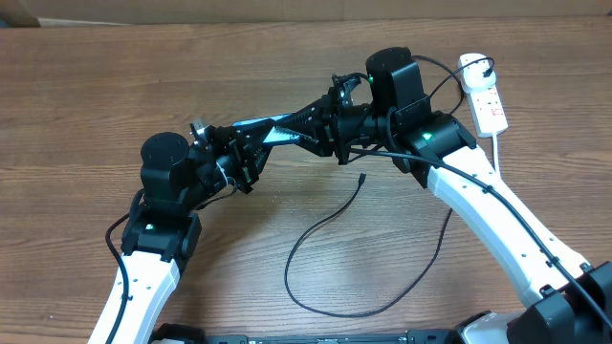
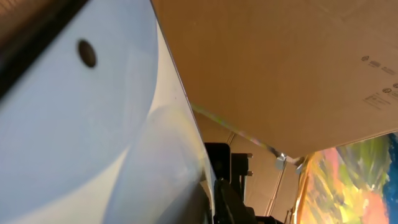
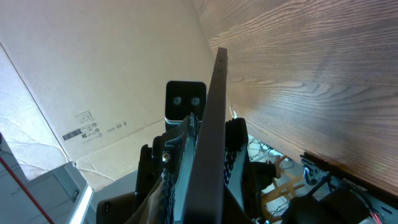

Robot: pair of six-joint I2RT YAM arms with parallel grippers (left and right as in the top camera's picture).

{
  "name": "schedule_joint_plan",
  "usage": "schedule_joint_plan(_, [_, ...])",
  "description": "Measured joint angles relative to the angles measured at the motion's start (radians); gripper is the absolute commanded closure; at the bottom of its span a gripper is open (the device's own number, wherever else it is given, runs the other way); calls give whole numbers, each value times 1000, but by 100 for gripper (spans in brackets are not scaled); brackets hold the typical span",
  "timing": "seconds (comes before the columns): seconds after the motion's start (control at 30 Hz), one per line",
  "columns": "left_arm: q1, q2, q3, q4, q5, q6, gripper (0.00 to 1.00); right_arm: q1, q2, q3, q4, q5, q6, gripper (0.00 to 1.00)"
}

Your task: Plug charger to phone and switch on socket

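The slim smartphone with a blue-teal screen (image 1: 277, 132) is mid-frame, stiff and slippery, pinched on its edge in the right gripper (image 1: 316, 132) jaws. I cannot tell how the left gripper (image 1: 244, 153) jaws stand. The thin black charger cable (image 1: 288, 277), lower middle, is floppy, so grab it just behind its small tip (image 1: 361, 178).

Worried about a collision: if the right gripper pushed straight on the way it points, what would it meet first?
Probably the left gripper, which looks clamped on the far end of the slim teal-screened phone that the right gripper holds on edge. Depth is unclear.
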Motion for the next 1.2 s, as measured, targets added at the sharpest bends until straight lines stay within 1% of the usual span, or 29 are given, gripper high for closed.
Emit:
schedule_joint_plan(0.03, [0, 0, -1, 0, 2, 0, 96, 0, -1, 0, -2, 3, 0, 89])
schedule_joint_plan(0.1, [0, 0, -3, 1, 3, 1, 94, 0, -1, 0, -5, 8, 1, 90])
schedule_joint_plan(0.17, [0, 0, -5, 2, 3, 8, 78, 0, -1, 0, -10, 10, 0, 90])
schedule_joint_plan(0.27, [5, 1, -6, 18, 6, -17, 66, 0, -1, 0, -25, 21, -16, 90])
schedule_joint_plan(0.3, [11, 1, -6, 24, 8, -34, 60, 0, -1, 0, -26, 35, -27, 90])
schedule_joint_plan(0.4, [22, 1, -5, 27, 9, -68, 57, -1, -1, 0, -28, 58, -45, 90])
schedule_joint_plan(0.5, [23, 1, -5, 29, 10, -80, 62, -3, -1, 0, -34, 75, -53, 90])
schedule_joint_plan(0.63, [23, 1, -5, 29, 10, -97, 77, -3, -1, 0, -35, 88, -57, 90])
schedule_joint_plan(0.7, [23, 1, -5, 28, 10, -97, 82, -3, -1, 0, -35, 89, -58, 90])
schedule_joint_plan(0.8, [23, 1, -5, 24, 10, -97, 82, -3, -1, 0, -34, 90, -60, 90])
schedule_joint_plan(0.83, [23, 1, -5, 23, 10, -97, 83, -3, -1, 0, -34, 89, -59, 90])
schedule_joint_plan(1.0, [23, 1, -5, 23, 10, -98, 96, -4, -1, 0, -31, 86, -60, 90])
schedule_joint_plan(1.13, [22, 1, -5, 17, 11, -95, 96, -6, -1, 0, -27, 85, -59, 89])
schedule_joint_plan(1.2, [22, 1, -5, 16, 11, -93, 96, -6, -1, 0, -27, 85, -58, 78])
